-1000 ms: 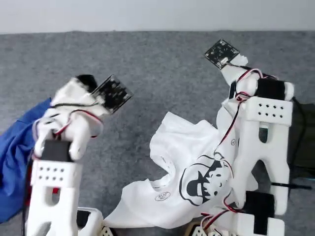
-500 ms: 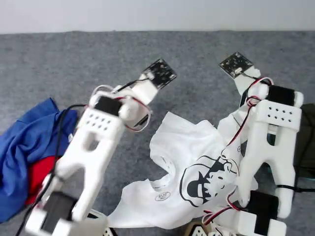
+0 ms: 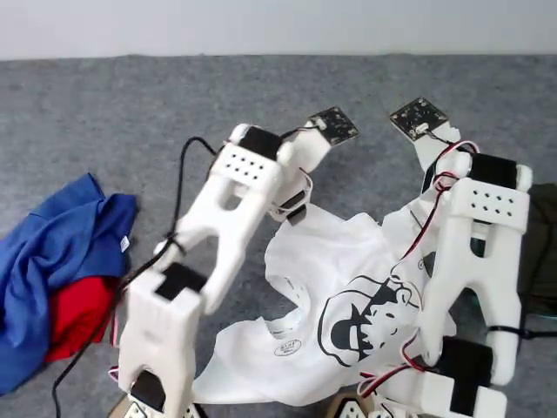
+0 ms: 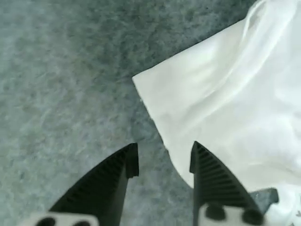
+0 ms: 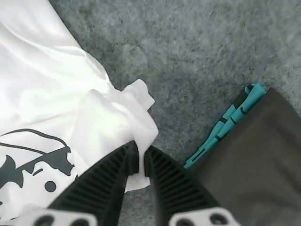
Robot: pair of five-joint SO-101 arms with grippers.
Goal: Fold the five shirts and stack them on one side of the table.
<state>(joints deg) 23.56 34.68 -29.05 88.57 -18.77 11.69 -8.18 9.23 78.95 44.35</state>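
A white shirt with a black cartoon print lies crumpled in the middle of the grey table. My left gripper hangs open just above that shirt's far corner edge, one finger over carpet, the other over cloth; in the high view the left gripper is at the shirt's upper left. My right gripper is shut on a bunched fold of the white shirt at its right side. A blue shirt and a red shirt lie heaped at the left.
A dark shirt with a teal shirt under it lies at the right edge of the table, close to the right arm. Grey carpet stretches open along the far side.
The left arm has swung from above the blue shirt rightwards to the white shirt's far corner. The right arm shifted slightly to the right, still holding the cloth.
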